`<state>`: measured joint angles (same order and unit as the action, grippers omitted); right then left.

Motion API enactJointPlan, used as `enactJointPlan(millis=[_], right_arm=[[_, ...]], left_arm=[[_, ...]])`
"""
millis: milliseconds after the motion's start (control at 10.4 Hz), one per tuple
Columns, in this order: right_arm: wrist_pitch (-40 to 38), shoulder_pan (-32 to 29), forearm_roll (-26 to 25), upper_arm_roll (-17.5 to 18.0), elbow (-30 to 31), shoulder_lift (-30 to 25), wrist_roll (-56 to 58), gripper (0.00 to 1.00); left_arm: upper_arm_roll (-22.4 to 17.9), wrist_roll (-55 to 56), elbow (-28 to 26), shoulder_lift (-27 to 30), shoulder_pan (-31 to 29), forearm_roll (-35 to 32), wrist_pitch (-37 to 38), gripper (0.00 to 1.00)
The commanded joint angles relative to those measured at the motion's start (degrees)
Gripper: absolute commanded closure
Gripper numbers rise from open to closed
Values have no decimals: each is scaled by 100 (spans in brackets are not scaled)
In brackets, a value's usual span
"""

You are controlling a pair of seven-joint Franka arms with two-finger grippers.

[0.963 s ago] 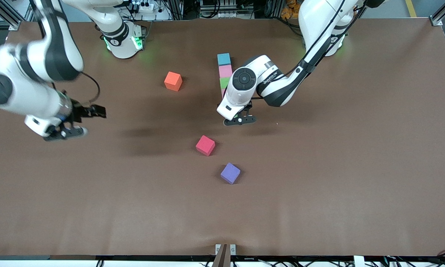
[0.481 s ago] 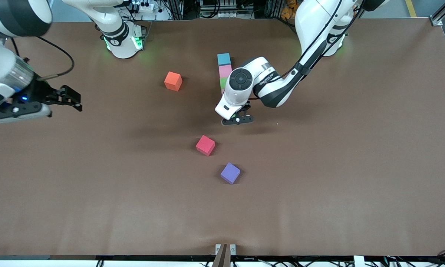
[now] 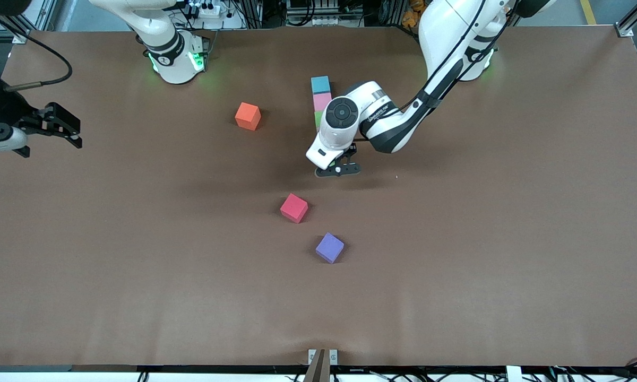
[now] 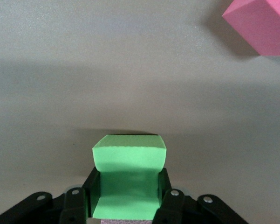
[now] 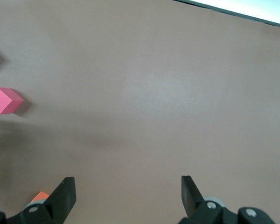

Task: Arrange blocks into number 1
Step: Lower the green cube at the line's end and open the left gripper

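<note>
A light blue block [image 3: 320, 84], a pale pink block [image 3: 322, 101] and a bright green block [image 3: 318, 118] lie in a straight column near the table's middle. The left arm's wrist covers the column's nearer end, and the second pale pink block is hidden in the front view. My left gripper [image 3: 338, 170] is low over the table at that end. It is shut on the second bright green block [image 4: 129, 156], which its fingers [image 4: 164, 184] squeeze from both sides. My right gripper [image 3: 63, 127] hangs open and empty at the right arm's end of the table.
An orange cube [image 3: 248, 116] lies beside the column toward the right arm's end. A red cube [image 3: 294, 207] and a purple cube [image 3: 329, 248] sit nearer the front camera than the left gripper. The red cube [image 4: 261, 21] shows close ahead in the left wrist view.
The right arm has swung away toward its end of the table, its gripper staying open. The left gripper has crept slightly toward the column with the green block.
</note>
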<state>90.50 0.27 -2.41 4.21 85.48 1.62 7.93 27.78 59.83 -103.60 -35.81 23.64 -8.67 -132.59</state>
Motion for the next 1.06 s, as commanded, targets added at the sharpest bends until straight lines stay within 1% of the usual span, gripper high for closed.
enactJointPlan(millis=[0,193,385,481,674,867,963], right_arm=[[-138,-89,-85,159,-399,154,-176,0],[-138,-167,440,98,-445,163,-301,0],[-155,-203,443,107,-383,163,-415,0],[-338,-212,434,107,-383,163,-529,0],[-638,-212,443,98,-401,93,-635,0],[-761,-256,443,107,-427,23,-609,0],[-744,-256,417,107,-427,-47,-618,0]], left_arm=[[-18,222,-20,12,35,-171,-82,0],[-18,222,-20,82,35,-179,-56,0],[-9,222,23,484,-17,-171,110,0],[-9,196,59,783,-35,-171,302,0],[-18,126,85,1415,-280,-171,549,0],[-27,-23,129,1961,-561,-136,830,0],[-36,-424,164,2233,-745,-83,1067,0]])
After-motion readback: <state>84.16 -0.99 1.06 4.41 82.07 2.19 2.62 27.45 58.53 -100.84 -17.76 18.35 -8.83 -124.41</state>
